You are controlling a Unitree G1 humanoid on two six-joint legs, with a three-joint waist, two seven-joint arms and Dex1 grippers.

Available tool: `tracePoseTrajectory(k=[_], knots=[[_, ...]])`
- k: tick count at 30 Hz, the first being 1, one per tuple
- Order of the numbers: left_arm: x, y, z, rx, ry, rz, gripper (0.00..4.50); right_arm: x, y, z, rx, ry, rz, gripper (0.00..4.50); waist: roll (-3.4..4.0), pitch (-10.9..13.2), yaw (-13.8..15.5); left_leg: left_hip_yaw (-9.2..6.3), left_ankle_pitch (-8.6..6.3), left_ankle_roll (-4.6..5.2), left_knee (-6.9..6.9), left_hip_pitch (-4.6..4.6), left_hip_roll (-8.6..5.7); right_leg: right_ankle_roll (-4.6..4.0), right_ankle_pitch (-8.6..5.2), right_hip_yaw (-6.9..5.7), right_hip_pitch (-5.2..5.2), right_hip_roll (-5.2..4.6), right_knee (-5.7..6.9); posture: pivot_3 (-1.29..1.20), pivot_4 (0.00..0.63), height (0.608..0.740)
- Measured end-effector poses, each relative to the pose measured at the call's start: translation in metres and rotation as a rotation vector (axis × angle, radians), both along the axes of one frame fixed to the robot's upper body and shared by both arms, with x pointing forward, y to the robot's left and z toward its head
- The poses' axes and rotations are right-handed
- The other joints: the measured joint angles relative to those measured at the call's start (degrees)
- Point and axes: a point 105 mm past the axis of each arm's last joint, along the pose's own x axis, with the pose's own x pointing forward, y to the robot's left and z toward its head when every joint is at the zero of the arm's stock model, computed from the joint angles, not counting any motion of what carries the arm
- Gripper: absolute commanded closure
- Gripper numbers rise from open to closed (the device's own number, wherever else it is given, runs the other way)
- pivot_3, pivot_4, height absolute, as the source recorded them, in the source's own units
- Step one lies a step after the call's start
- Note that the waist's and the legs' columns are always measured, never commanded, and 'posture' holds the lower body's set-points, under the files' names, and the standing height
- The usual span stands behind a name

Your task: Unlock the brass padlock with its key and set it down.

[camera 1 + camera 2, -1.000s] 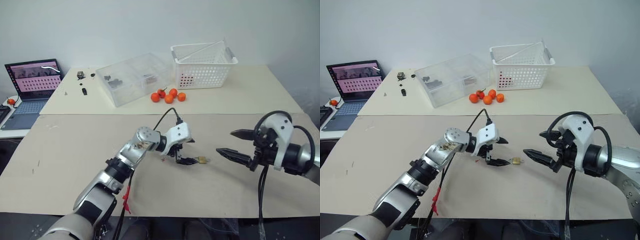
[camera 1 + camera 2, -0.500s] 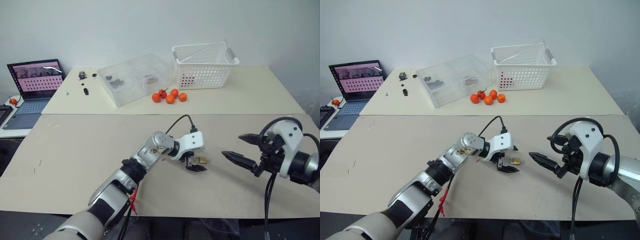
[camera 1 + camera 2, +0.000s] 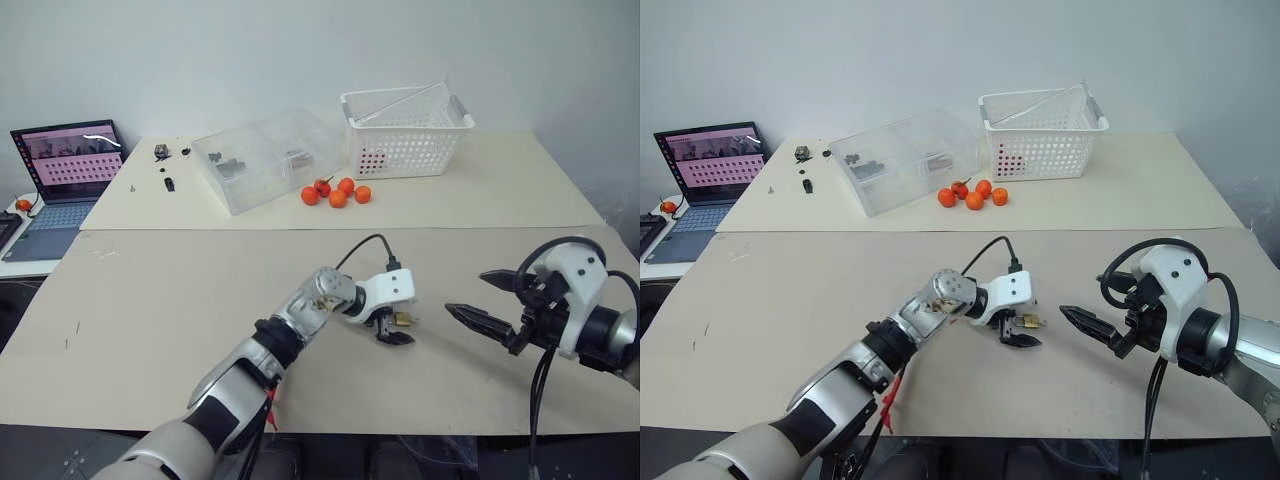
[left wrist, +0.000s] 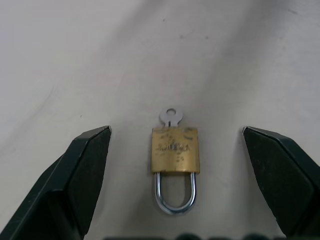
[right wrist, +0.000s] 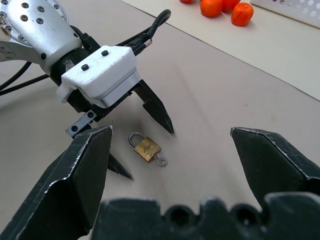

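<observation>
The brass padlock (image 4: 175, 150) lies flat on the cardboard-covered table (image 3: 150, 300), between the spread fingers of my left gripper (image 5: 142, 145), untouched. Its shackle points toward my left wrist, its key (image 4: 171, 117) away. My right gripper (image 3: 480, 300), wide open and empty, hovers nearby.

We note a golden-yellow padlock (image 4: 175, 150), silvery shackle and key (image 4: 171, 116); orange fruits (image 3: 337, 192); white perforated basket (image 3: 405, 130); beige table (image 3: 150, 300).
</observation>
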Motion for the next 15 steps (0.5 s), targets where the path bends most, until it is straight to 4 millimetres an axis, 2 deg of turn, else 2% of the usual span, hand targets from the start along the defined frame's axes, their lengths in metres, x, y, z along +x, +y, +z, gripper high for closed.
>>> tracePoseTrajectory(k=[4,7,14,15], knots=[[0.000,0.000,-0.002,-0.002,-0.018,-0.012,0.03,0.001,0.000,0.000,0.001,0.003,0.000,0.00,0.00,0.0,0.1,0.00,0.00,0.00,0.00,0.00,0.00,0.00,0.00,0.00,0.00,-0.01,-0.01,0.00,0.150,0.740],[-0.001,-0.002,-0.003,-0.009,-0.010,-0.016,0.68,0.002,-0.001,0.000,0.002,0.003,-0.001,0.00,0.00,0.0,0.1,0.00,0.00,0.00,0.01,0.00,-0.01,0.00,0.00,0.00,0.02,-0.01,0.00,0.00,0.150,0.740],[-0.008,-0.013,-0.008,-0.030,0.054,-0.016,3.47,0.004,0.000,0.004,-0.012,-0.012,0.005,0.00,0.00,0.0,0.2,0.00,0.00,0.00,0.10,0.00,-0.03,0.08,0.05,0.00,0.08,-0.03,-0.02,0.00,0.150,0.740],[-0.007,-0.013,-0.008,-0.031,0.059,-0.011,3.67,0.004,0.000,0.004,-0.012,-0.012,0.005,0.00,0.00,0.0,0.1,0.00,0.00,0.00,0.10,0.00,-0.02,0.09,0.05,0.00,0.08,-0.02,-0.02,0.00,0.150,0.740]])
